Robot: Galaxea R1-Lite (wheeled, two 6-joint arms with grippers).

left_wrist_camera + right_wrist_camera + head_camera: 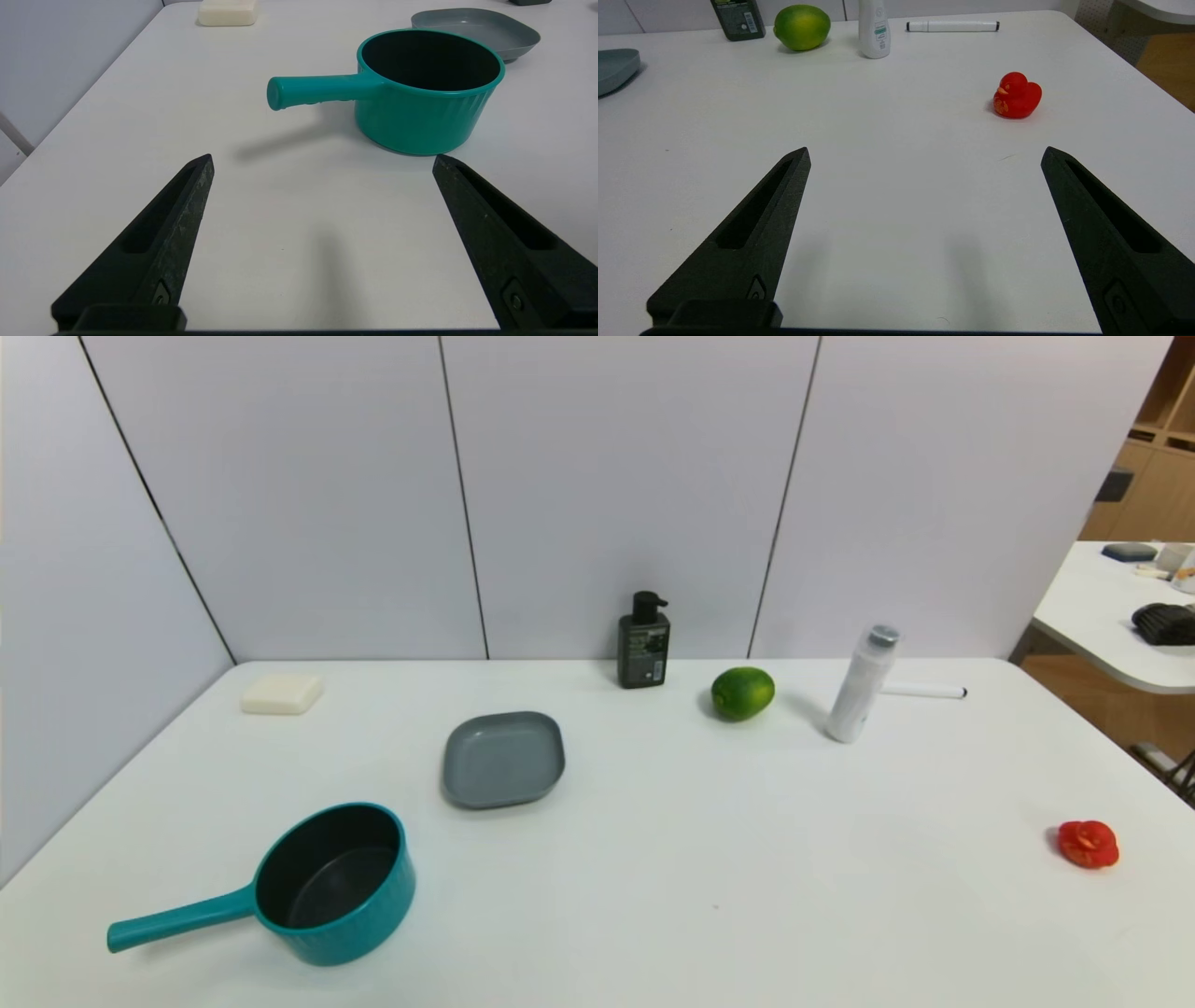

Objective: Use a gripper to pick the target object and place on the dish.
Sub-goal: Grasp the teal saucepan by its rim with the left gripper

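Nothing of the task is done yet: the teal saucepan (pixel 331 882) stands upright on the white table (pixel 709 859), untouched, and the grey dish (pixel 504 758) lies bare.

Left gripper (pixel 322 161): fingers spread wide, holding nothing, hovering low over the table. Saucepan (pixel 427 91) sits just ahead of its fingertips, a little toward the right-hand finger, near but apart. Its handle (pixel 322 91) runs across the gripper's front, pointing away from the dish. Dish (pixel 476 30) lies beyond the pan, close behind it. White soap-like block (pixel 227 12) is farther off, well past the handle end.

Right gripper (pixel 924 154): also wide open and empty, parked over bare table (no part in this, by the look of it). Ahead of it a red toy duck (pixel 1016 95); farther on a lime (pixel 802 26), a white bottle (pixel 874 28), a marker (pixel 952 26).

Neither arm shows from the head camera, so height above the table is probably low but hard to judge.

Left to do: the whole job. Reach in, close on rim or handle, lift, carry beyond, set down on the dish.
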